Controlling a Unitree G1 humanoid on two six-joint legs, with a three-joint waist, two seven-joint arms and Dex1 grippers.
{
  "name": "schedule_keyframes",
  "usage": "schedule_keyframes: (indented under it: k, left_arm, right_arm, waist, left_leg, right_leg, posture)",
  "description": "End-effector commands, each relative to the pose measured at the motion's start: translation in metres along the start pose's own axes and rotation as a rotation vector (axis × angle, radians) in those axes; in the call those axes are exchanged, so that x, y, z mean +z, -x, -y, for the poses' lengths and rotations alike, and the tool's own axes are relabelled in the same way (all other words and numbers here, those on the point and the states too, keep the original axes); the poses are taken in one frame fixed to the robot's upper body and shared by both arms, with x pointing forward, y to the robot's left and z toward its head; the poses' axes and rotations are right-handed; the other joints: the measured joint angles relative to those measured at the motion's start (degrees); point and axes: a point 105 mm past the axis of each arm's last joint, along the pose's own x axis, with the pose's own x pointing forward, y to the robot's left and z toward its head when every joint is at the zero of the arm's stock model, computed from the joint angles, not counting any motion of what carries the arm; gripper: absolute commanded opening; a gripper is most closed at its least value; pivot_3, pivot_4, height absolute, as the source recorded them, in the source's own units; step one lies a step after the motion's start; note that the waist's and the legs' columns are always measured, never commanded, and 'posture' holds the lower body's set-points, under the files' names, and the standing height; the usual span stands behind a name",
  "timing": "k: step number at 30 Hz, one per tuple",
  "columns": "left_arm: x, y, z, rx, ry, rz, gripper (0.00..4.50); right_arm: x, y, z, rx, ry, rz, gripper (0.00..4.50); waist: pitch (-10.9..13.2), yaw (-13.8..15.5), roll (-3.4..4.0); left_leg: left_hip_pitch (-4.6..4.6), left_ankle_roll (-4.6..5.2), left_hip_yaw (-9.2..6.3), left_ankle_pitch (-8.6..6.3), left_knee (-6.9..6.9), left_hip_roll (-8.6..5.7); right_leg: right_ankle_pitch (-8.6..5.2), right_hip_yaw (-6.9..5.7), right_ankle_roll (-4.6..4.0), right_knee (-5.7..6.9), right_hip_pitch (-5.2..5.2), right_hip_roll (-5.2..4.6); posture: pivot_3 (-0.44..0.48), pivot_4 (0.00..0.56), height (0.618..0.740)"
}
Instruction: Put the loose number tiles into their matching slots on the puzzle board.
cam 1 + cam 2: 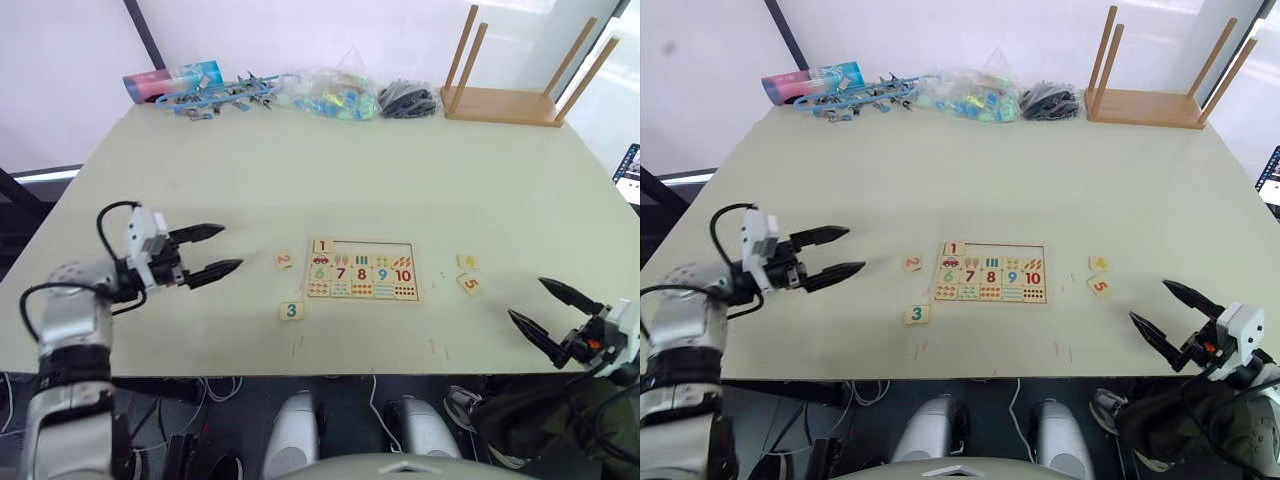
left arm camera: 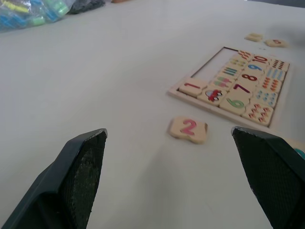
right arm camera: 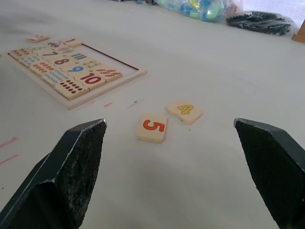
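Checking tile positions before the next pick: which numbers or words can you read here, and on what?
"1": tile seated in the puzzle board top row
"6 7 8 9 10": seated tiles
"2": loose tile
"3": loose tile
"4": loose tile
"5": loose tile
Packet print at the table's far edge: too small to read.

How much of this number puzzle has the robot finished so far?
One of five: tile 1 sits in the board's top row. Nothing is in hand; the left gripper and right gripper are both open. Tiles 2, 3, 4 and 5 still lie on the table.
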Motion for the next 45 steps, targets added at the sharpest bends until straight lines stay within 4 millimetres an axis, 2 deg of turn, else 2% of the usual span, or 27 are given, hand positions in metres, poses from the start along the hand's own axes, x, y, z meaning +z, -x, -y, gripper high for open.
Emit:
schedule_keyframes:
  k: [1, 9, 14, 18, 26, 45]
  left_arm:
    - [0.005, 0.021, 0.014, 0.007, -0.021, 0.012, 4.46]
    - [-0.015, 0.061, 0.036, 0.065, 0.022, -0.049, 4.46]
    - [-0.020, 0.074, 0.046, 0.084, 0.046, -0.057, 4.46]
    - [-0.021, 0.073, 0.051, 0.088, 0.053, -0.050, 4.46]
    - [-0.020, 0.064, 0.047, 0.111, 0.040, -0.022, 4.46]
    - [-0.015, 0.061, 0.040, 0.101, 0.037, 0.007, 4.46]
  right_arm:
    - [0.004, 0.014, 0.005, -0.004, 0.018, -0.011, 4.50]
    - [0.003, 0.037, 0.005, 0.035, 0.009, -0.022, 4.50]
    - [0.005, 0.046, 0.003, 0.064, -0.001, -0.025, 4.50]
    - [0.007, 0.048, 0.003, 0.071, -0.003, -0.021, 4.50]
    - [0.008, 0.045, 0.004, 0.088, -0.001, -0.015, 4.50]
    - [0.007, 0.041, 0.002, 0.096, 0.003, 0.004, 4.50]
  waist:
    - [-0.04, -0.28, 0.02]
    - [-0.04, -0.19, 0.09]
    - [-0.07, -0.16, 0.08]
    - [-0.07, -0.15, 0.08]
    - [-0.07, -0.20, 0.09]
    - [-0.06, -0.19, 0.11]
  left_leg:
    - [0.03, 0.00, -0.01, 0.00, -0.01, 0.02]
    - [0.25, -0.02, -0.07, -0.02, -0.13, 0.13]
    - [0.52, -0.26, 0.12, -0.17, -0.23, 0.20]
    - [0.59, -0.27, 0.24, -0.18, -0.41, 0.20]
    - [0.64, -0.28, 0.32, -0.18, -0.60, 0.18]
    - [0.64, -0.28, 0.35, -0.18, -0.76, 0.13]
  right_leg:
    - [0.00, 0.04, 0.00, 0.00, 0.00, 0.00]
    - [0.02, 0.15, -0.04, -0.03, 0.01, -0.06]
    - [0.03, 0.04, -0.05, -0.02, 0.08, -0.39]
    - [0.03, 0.01, -0.06, -0.04, 0.05, -0.48]
    - [0.02, 0.05, -0.06, -0.11, 0.02, -0.48]
    - [0.02, 0.05, -0.07, -0.19, -0.02, -0.50]
  posture:
    - [0.000, 0.150, 0.738]
    - [0.000, 0.150, 0.738]
    - [0.000, 0.150, 0.738]
    - [0.000, 0.150, 0.738]
    - [0.000, 0.150, 0.738]
    - [0.000, 0.150, 0.738]
